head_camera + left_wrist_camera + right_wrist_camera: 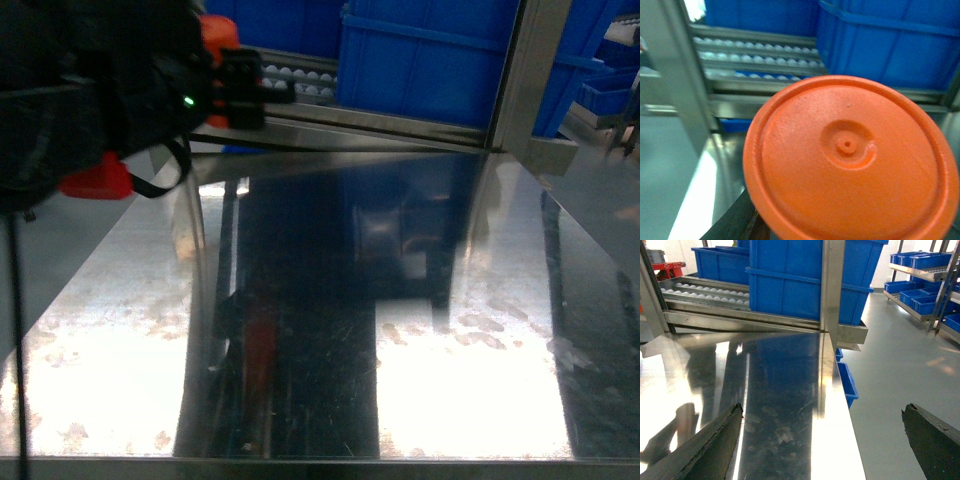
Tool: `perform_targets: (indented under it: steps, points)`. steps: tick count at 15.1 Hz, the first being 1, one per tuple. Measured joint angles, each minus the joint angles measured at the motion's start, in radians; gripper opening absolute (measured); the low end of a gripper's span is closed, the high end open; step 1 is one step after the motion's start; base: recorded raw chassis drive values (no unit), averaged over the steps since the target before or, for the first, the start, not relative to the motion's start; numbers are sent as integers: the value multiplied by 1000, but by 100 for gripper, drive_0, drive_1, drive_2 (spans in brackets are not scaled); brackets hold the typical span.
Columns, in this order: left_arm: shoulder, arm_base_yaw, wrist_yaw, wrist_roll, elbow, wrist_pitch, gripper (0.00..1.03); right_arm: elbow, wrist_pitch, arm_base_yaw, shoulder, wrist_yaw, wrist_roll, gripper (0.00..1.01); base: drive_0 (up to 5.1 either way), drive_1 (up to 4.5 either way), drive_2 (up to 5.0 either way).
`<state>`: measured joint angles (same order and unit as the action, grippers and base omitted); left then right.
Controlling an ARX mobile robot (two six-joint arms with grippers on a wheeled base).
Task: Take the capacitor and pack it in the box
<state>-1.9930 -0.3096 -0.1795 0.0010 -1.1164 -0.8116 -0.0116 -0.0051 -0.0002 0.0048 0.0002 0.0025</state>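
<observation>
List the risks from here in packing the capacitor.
1. An orange disc, possibly the capacitor's end, fills the left wrist view. How it is held is hidden, so it might slip unnoticed.
2. The box shows in no view, so placement could be misjudged.
3. Glare on the steel table may confuse the head view.

Head camera looks down the steel table (450, 330); both wrist views face the blue bins (790, 285).
</observation>
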Motion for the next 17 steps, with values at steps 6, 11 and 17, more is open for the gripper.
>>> perform_targets:
  steps: [6,11,17]
  points:
    - [533,18,-159,12,381,27,45,0,0,0,0,0,0,98,0,0,0]
    - [780,-11,-266,8,511,85,45,0,0,0,0,0,0,98,0,0,0]
    - [773,-11,-266,8,511,87,45,0,0,0,0,0,0,98,0,0,0]
